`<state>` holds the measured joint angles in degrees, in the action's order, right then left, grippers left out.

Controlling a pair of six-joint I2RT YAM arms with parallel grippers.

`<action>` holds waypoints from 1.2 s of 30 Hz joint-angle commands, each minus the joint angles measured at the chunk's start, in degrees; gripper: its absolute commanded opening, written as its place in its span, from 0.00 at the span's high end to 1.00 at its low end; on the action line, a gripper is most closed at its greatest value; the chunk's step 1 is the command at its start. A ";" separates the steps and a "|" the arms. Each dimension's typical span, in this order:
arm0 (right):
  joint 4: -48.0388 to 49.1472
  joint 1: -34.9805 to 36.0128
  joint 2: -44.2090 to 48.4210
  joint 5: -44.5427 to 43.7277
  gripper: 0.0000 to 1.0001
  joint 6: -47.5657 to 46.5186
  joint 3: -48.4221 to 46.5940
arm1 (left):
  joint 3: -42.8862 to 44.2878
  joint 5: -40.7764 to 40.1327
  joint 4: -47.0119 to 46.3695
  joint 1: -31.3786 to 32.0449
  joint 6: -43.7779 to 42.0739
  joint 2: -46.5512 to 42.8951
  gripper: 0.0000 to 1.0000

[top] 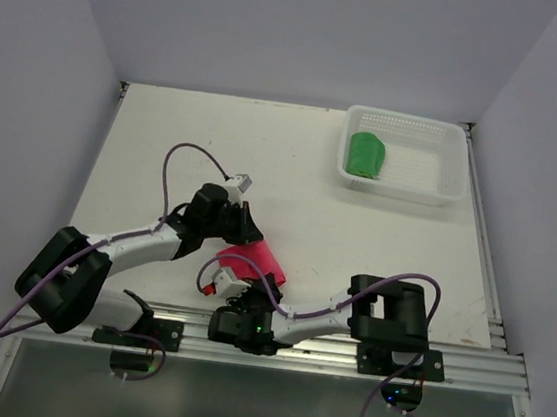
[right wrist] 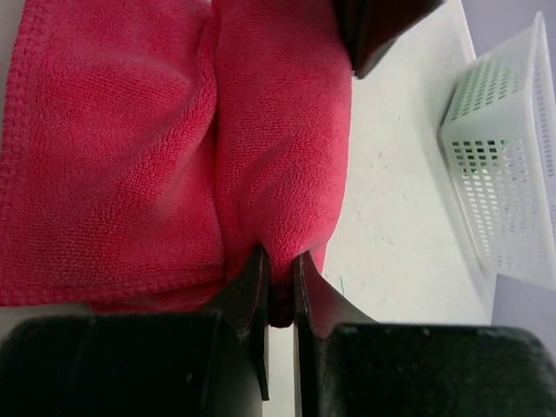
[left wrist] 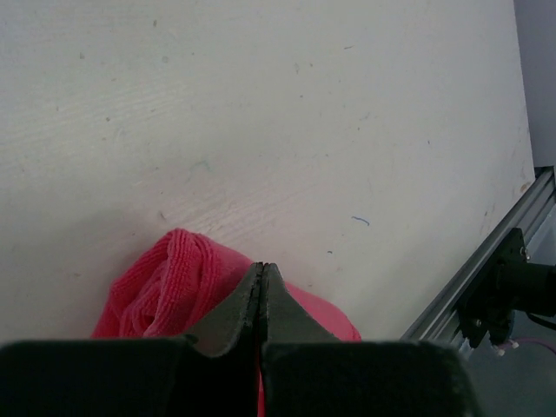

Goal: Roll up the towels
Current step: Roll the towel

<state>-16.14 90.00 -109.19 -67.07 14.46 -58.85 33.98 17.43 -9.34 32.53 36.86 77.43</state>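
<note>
Pink towel [top: 252, 260] half-rolled at table's [top: 166, 135] near edge — right gripper [right wrist: 278, 274] clamped on one roll end, left gripper [left wrist: 262, 291] shut and empty just above the towel. Green towel [top: 367, 156] sits in basket [top: 398, 194].

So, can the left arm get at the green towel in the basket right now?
Probably not yet: the left hand is shut and empty just above the pink towel, and the green towel lies in the basket at the far right corner.

The right tool [right wrist: 278, 261] pinches the pink-red towel [right wrist: 104, 148]; mesh basket [right wrist: 508, 174] nearby
</note>
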 commanded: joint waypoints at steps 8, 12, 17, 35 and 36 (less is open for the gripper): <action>-0.65 -0.08 0.11 2.11 1.00 0.92 -1.88 | -6.55 -1.25 -0.77 0.86 0.67 -4.48 1.00; 0.14 -1.05 2.13 4.75 0.95 3.64 -1.09 | -7.17 -3.01 -0.33 0.86 0.84 -2.99 1.00; 2.07 -2.98 8.62 9.67 0.82 7.94 2.41 | -7.43 -6.62 1.26 0.95 0.23 -2.28 1.00; 10.87 -11.76 31.22 26.46 0.49 13.93 13.23 | -11.65 -9.43 -0.50 0.95 1.37 -2.45 1.00; 11.04 -12.73 32.10 28.90 0.49 14.28 13.58 | -11.83 -9.52 -0.50 0.95 1.37 -2.72 1.00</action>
<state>-9.23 79.46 -80.12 -43.72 25.91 -46.24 24.58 10.72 -13.28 33.19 38.52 75.22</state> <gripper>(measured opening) 0.507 0.005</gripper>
